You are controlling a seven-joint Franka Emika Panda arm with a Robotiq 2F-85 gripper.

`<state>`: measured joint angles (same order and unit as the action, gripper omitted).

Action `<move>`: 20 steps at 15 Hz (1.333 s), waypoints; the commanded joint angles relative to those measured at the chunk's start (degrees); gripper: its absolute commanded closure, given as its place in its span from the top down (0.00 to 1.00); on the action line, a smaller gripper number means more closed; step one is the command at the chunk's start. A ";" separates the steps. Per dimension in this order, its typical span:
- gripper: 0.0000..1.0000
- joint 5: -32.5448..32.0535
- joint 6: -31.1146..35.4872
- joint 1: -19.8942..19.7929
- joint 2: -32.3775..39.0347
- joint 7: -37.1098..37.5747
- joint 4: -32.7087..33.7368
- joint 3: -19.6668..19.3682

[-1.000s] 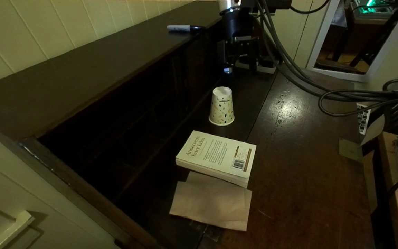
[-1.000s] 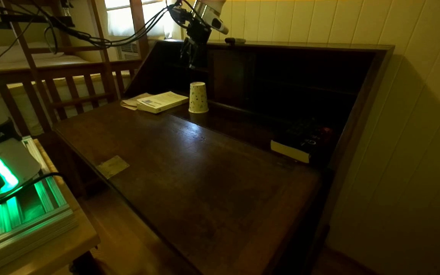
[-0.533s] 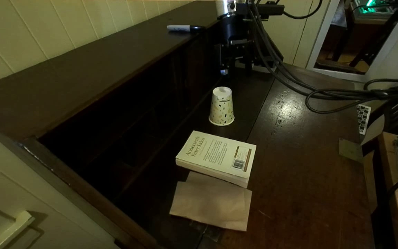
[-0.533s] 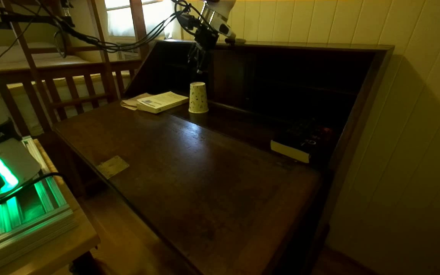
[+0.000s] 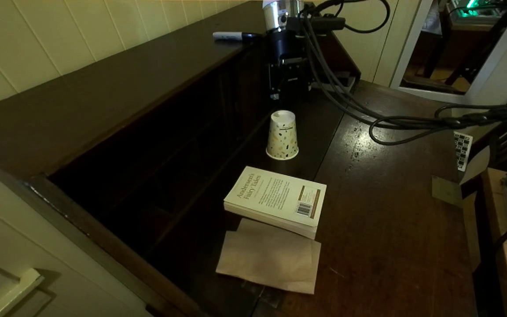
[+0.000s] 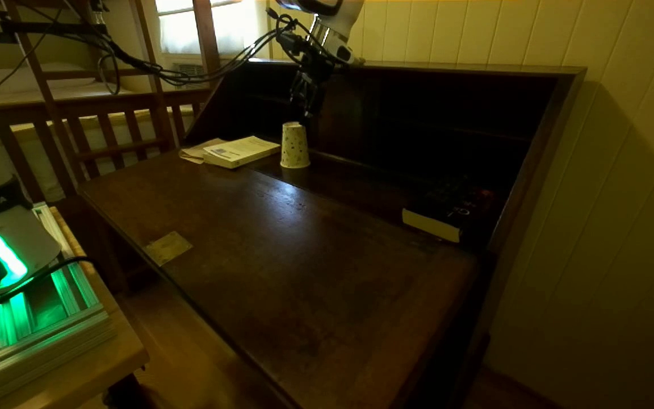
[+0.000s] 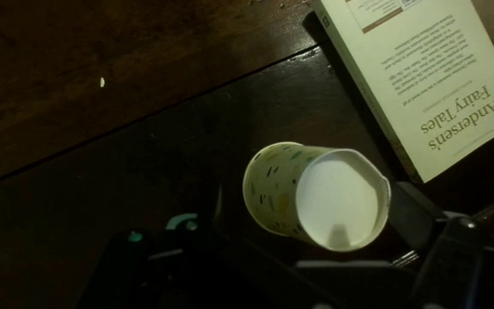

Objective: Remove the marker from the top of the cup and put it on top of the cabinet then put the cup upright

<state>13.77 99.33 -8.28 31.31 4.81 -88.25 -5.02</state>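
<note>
The white speckled cup (image 5: 282, 135) stands upside down on the desk in both exterior views (image 6: 294, 146). In the wrist view the cup's closed base (image 7: 341, 201) faces the camera, with a shadow on it. The marker (image 5: 236, 36) lies on top of the dark brown cabinet (image 5: 104, 97); in an exterior view the arm mostly hides it. My gripper (image 5: 289, 93) is open and empty, pointing down, a little above and behind the cup; it also shows there in an exterior view (image 6: 303, 115). In the wrist view the cup base appears between the spread fingers of the gripper (image 7: 311, 208).
A thick white book (image 5: 275, 198) lies near the cup, with brown paper (image 5: 271, 259) beside it. A dark book (image 6: 457, 210) lies at the desk's far end. Black cables (image 5: 394, 125) hang from the arm over the desk. The cabinet's front edge runs along beside the gripper.
My gripper has moved down and closer to the cup, leftward in an exterior view and rightward in an exterior view. The cables moved with it. The cup and marker have not moved.
</note>
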 commanded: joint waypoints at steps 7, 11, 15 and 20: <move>1.00 -4.10 -6.67 0.96 3.34 -0.77 4.84 0.43; 1.00 -7.12 -7.51 1.63 3.61 0.42 4.51 -0.05; 1.00 -7.84 -4.37 1.76 3.07 0.58 3.30 -0.07; 1.00 -8.50 -4.06 1.45 3.29 0.10 2.80 -0.12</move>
<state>6.30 94.40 -6.95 34.13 4.79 -85.35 -4.90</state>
